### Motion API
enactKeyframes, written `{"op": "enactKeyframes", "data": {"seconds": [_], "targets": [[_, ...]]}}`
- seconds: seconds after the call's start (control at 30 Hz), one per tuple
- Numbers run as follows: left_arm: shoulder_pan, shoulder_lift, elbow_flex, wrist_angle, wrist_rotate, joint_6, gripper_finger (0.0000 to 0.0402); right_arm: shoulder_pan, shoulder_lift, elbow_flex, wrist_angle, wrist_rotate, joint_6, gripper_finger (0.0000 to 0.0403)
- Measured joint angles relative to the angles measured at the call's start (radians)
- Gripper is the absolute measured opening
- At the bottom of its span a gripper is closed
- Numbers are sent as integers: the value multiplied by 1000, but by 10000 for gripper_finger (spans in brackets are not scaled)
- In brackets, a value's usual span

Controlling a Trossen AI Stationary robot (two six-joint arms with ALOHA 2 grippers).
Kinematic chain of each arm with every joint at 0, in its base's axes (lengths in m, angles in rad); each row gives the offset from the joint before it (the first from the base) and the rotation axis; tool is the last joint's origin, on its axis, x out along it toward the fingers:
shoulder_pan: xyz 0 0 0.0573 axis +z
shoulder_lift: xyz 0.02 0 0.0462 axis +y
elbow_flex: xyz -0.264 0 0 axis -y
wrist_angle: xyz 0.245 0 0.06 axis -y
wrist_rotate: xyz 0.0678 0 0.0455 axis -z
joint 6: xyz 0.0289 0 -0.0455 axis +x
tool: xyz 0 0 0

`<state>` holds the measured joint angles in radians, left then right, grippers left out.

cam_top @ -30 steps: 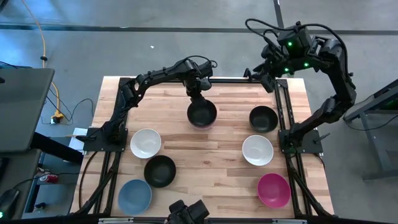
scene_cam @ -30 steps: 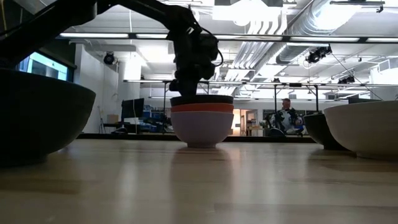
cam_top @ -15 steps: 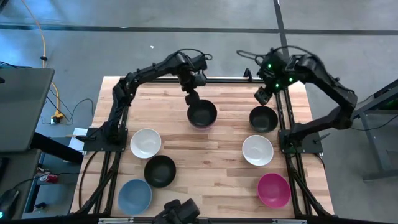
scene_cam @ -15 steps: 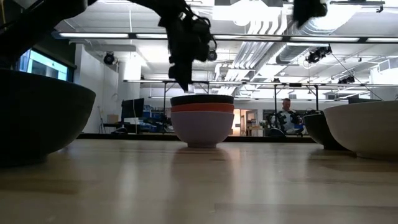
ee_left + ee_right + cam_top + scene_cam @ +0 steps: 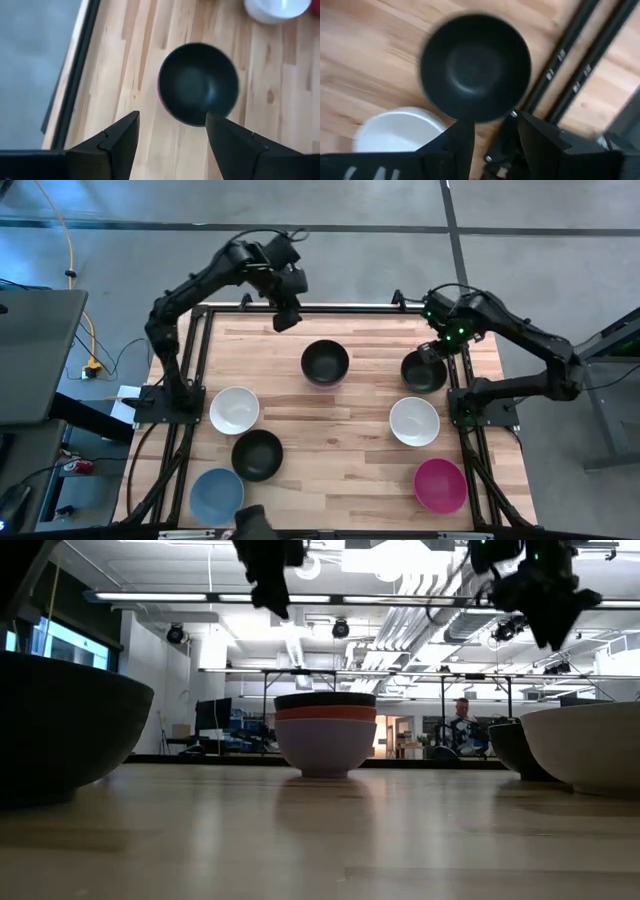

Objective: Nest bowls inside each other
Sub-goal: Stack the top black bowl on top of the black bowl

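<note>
Stacking is partly done, by my reckoning: a black bowl point(image 5: 325, 362) sits nested atop a red one point(image 5: 325, 713) and a lavender one point(image 5: 325, 745) at the table's far middle; my left claw point(image 5: 284, 318) hangs above the far edge beside that stack, fingers point(image 5: 122, 137) spread and empty; my right claw point(image 5: 437, 350) hovers at the rim of the loose black bowl point(image 5: 423, 371) (smooth, round, plain plastic), its fingers parted around nothing; next I judge it must close on that rim and carry the bowl to the stack; 5 others wait nearer the front.
</note>
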<state>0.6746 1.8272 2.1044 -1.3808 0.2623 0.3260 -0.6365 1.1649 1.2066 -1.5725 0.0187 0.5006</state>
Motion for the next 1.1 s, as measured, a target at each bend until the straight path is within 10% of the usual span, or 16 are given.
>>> {"op": "enactKeyframes", "data": {"seconds": [1.1], "targets": [[-146, -181, 0, -75, -68, -65, 216, -303, 8, -324, 286, 42, -170, 144]]}}
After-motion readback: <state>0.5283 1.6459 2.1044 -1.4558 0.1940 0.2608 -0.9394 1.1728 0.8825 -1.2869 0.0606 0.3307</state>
